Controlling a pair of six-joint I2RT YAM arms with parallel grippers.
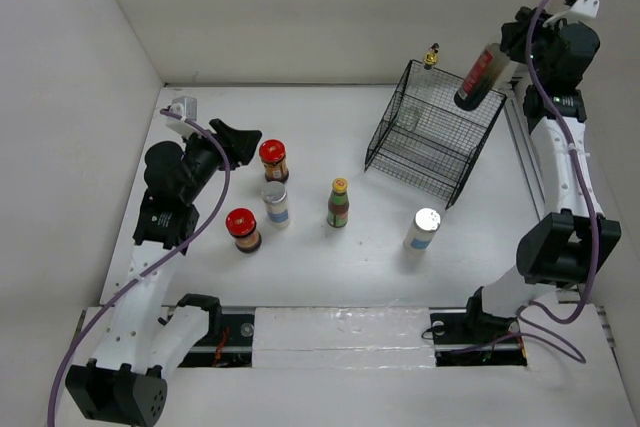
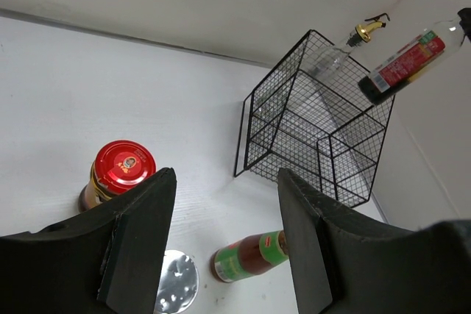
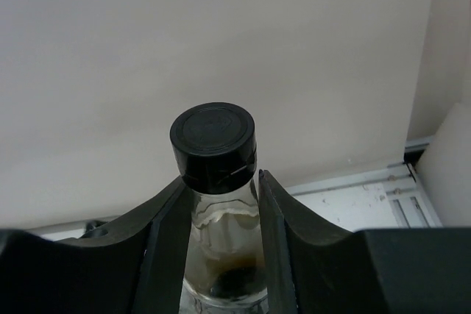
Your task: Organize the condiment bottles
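Note:
My right gripper [image 1: 503, 59] is shut on the neck of the black-capped dark bottle [image 1: 477, 77], holding it tilted in the air above the black wire basket [image 1: 440, 162]. The wrist view shows its black cap [image 3: 213, 137] between the fingers [image 3: 165, 244]. A gold-topped clear bottle [image 1: 431, 55] leans in the basket's back corner. My left gripper [image 1: 240, 142] hangs open and empty beside a red-lidded jar [image 1: 272, 159]. On the table stand a second red-lidded jar [image 1: 242, 229], a silver-capped white one [image 1: 275, 204], the yellow-capped green bottle [image 1: 338, 202] and another silver-capped white one [image 1: 424, 228].
The left wrist view looks past its open gripper [image 2: 224, 240] to the red-lidded jar [image 2: 121, 170], a silver cap [image 2: 176, 281], the green bottle [image 2: 250, 255] and the basket [image 2: 254, 134]. White walls close in the table on three sides. A rail runs along the right edge [image 1: 525, 162].

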